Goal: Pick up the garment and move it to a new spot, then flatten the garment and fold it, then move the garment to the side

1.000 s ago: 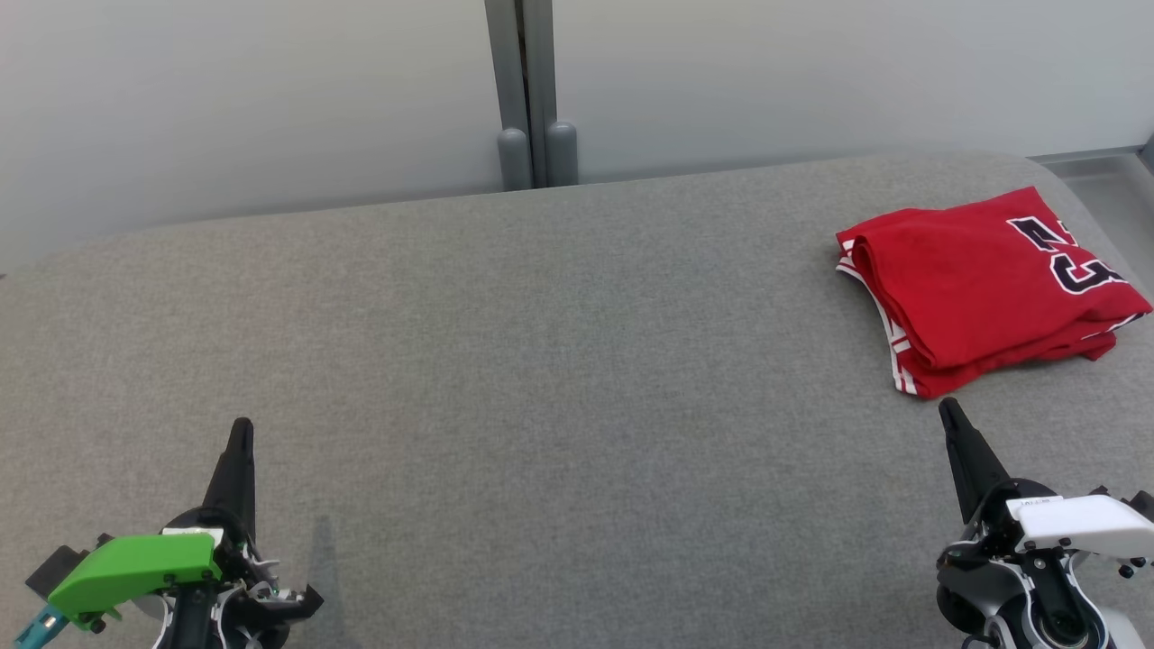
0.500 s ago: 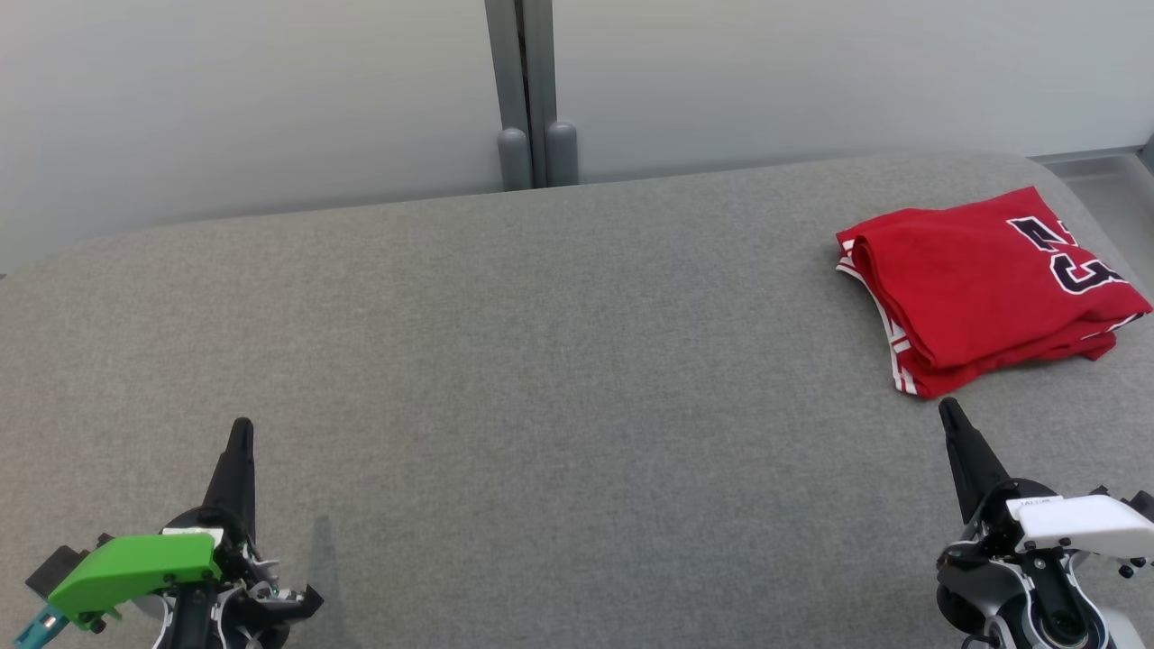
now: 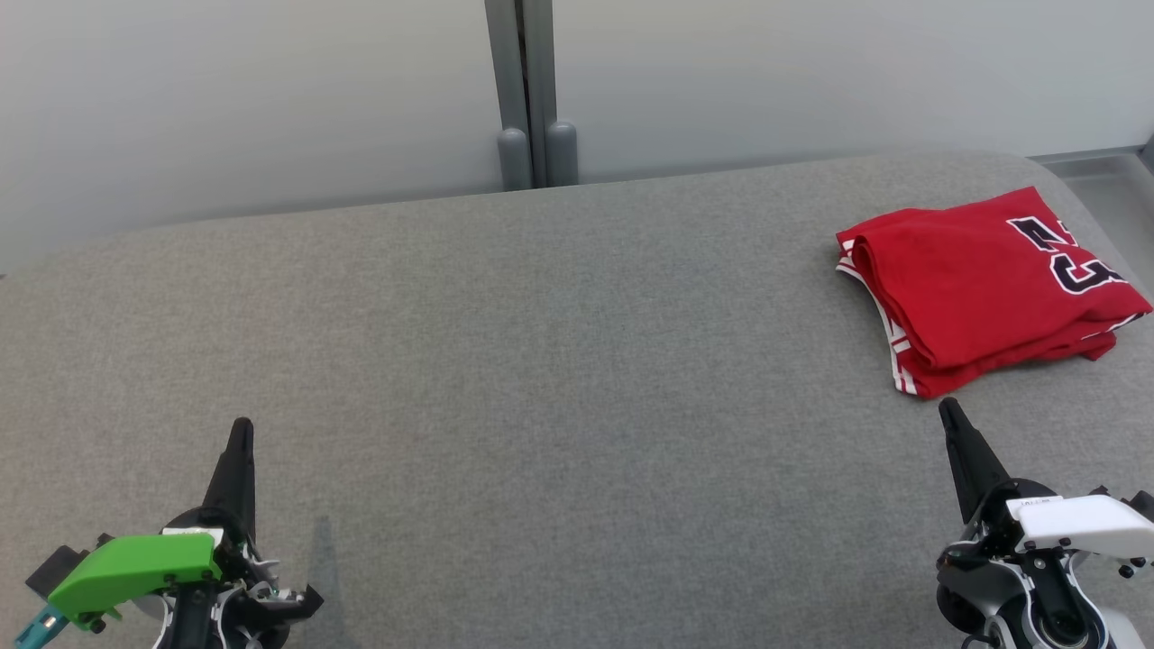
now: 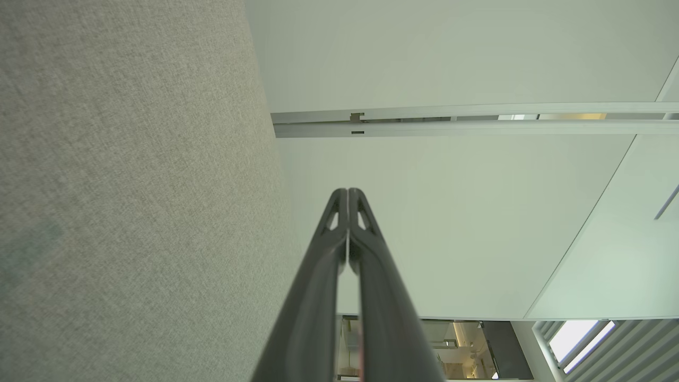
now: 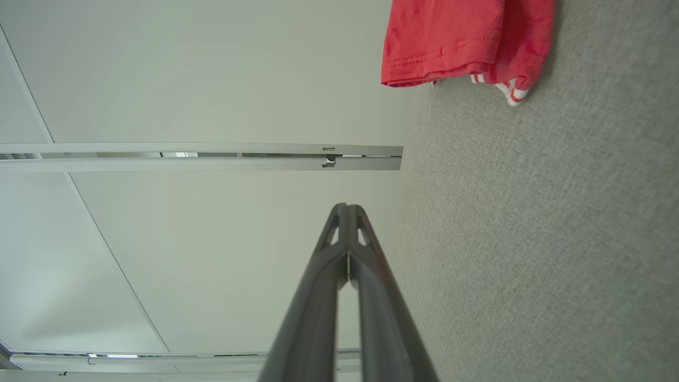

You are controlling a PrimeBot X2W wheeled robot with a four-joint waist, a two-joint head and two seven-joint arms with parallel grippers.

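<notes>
Garment (image 3: 987,288): a red jersey, folded into a compact stack. It is laid at the far right of the grey fabric surface (image 3: 559,361), close to the right edge. It is judged to be folded and set aside already, so the last step looks done or nearly so.

Left gripper (image 3: 240,431): held low at the near left, well apart from the garment. Its fingers are pressed together with nothing between them, which is confirmed in the left wrist view.

Right gripper (image 3: 948,413): held low at the near right, its tip near the garment's near corner but not touching it. Its jaws are likewise closed on nothing.

Both grippers are kept clear of the cloth, probably so that the stack is not disturbed.

Hidden or unclear:
- The layers inside the fold cannot be counted.
- White striped trim is seen along the left edge of the stack.
- The dark lettering is broken by the fold and cannot be read whole.
- In the right wrist view the garment is cut off by the top edge.
- Both arms are cut off at the bottom of the head view.
- The fingertips do not rest on the surface.
</notes>
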